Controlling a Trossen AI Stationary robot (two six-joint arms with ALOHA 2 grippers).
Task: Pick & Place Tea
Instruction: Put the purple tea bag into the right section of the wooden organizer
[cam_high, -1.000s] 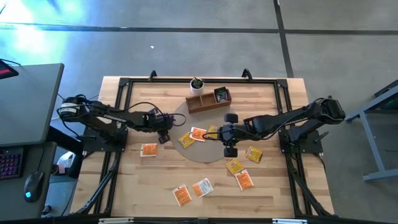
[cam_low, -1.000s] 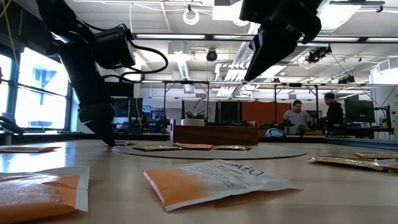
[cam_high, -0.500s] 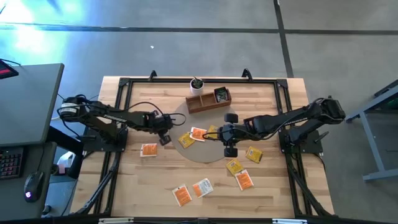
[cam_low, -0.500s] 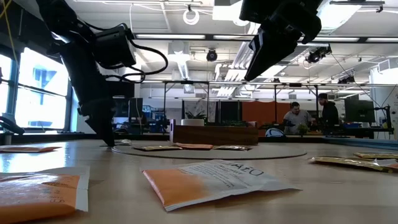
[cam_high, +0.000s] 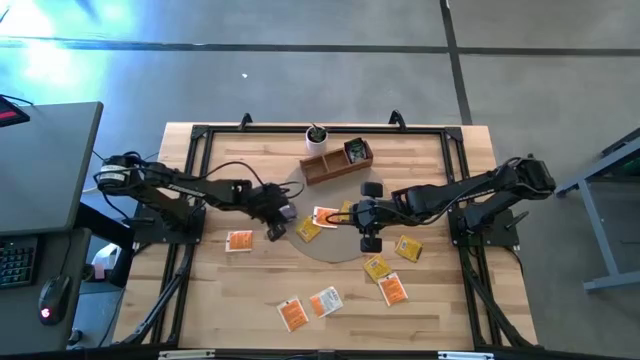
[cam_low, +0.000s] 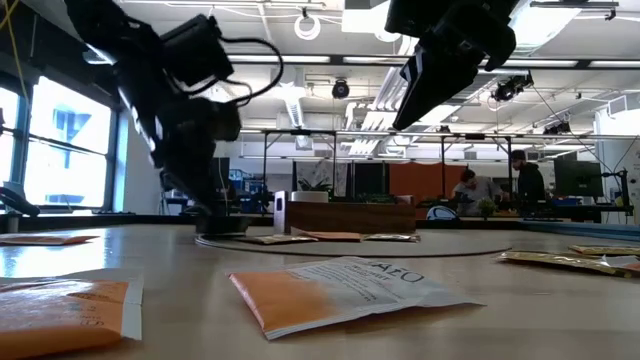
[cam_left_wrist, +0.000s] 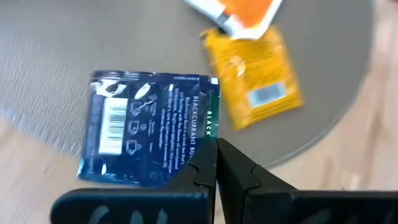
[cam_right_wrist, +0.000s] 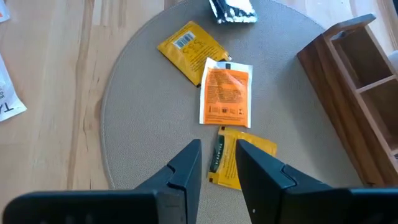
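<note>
Your left gripper (cam_left_wrist: 214, 163) pinches a dark blue blackcurrant sachet (cam_left_wrist: 146, 127) on the round mat (cam_high: 330, 248). Your right gripper (cam_right_wrist: 217, 158) hovers, holding nothing. Most sachets remain loose; the wooden tray (cam_high: 325, 165) looks barely filled.

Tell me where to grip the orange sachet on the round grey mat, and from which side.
Probably its long edge facing the wooden tray, coming straight down: the orange sachet lies flat, that edge borders bare mat, while the opposite corner touches a yellow sachet.
</note>
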